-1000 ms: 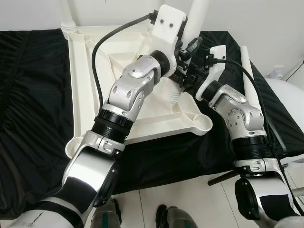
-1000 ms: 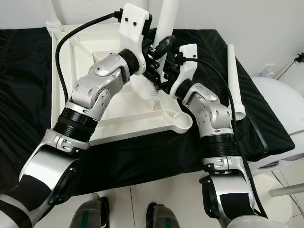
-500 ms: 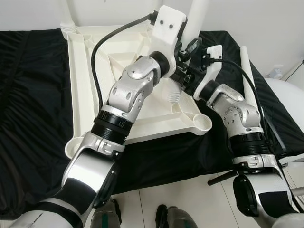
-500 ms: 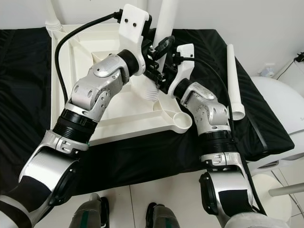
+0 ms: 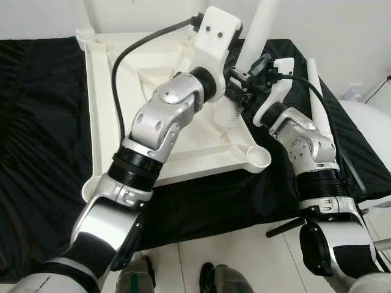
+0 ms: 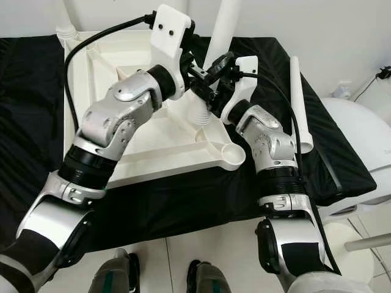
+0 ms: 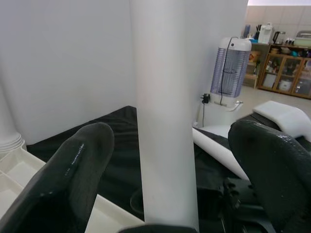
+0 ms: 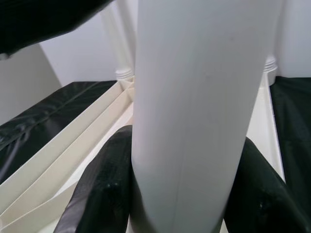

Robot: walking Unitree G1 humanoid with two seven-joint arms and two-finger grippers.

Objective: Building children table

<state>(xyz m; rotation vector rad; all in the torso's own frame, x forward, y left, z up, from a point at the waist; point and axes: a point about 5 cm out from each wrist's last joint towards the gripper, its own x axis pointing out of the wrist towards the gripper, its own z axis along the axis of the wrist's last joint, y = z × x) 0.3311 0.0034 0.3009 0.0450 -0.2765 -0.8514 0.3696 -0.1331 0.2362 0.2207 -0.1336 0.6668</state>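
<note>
The white table top [image 5: 110, 91] lies upside down on a black cloth. A white table leg [image 5: 259, 30] stands tilted over its near right part, its threaded end [image 5: 230, 116] low above the underside, short of the corner socket [image 5: 259, 157]. My right gripper [image 8: 180, 189] is shut on the leg, with its fingers [image 8: 104, 189] pressed against both sides. My left gripper [image 7: 172, 131] is open around the same leg, with a gap between each of its fingers [image 7: 73, 170] and the leg. In the left eye view both grippers meet at the leg's lower part [image 5: 247, 79].
A spare leg [image 5: 321, 104] lies on the cloth at the right. Another leg [image 5: 82, 18] stands in the far left corner. A white rounded object [image 5: 372, 134] sits past the cloth's right edge. A black rod [image 5: 284, 227] sticks out near the front edge.
The leg now leans with its top further right, and its threaded end has shifted slightly right and up. Both grippers have moved with it; the right wrist sits at the same height.
</note>
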